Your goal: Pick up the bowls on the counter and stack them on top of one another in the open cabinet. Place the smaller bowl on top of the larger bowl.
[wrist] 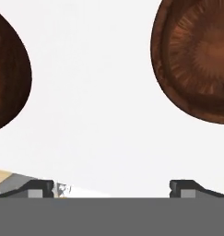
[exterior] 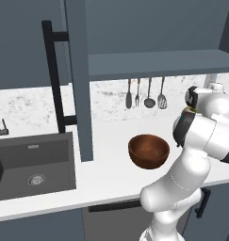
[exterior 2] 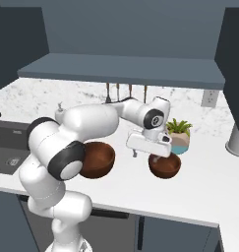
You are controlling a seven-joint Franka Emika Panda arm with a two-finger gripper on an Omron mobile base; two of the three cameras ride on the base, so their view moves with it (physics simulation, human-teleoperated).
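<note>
Left base view: sat behind the arm, faced forward and down at the bench [exterior: 111, 181] and sink [exterior: 33, 164]. Right base view: same bench [exterior 2: 204, 192], from further right. Hand view: looked straight down, close above the bench [wrist: 99, 92]. Both base views shared the larger bowl [exterior: 149, 150].

A white marbled backsplash [exterior: 31, 108] runs behind the worktop. Four metal utensils [exterior: 145, 94] hang on it in a row. A dark sink [exterior: 33, 164] with a round drain [exterior: 36, 179] sits at left. A small potted plant [exterior 2: 179, 133] stands near a wall outlet [exterior 2: 207, 98].
</note>
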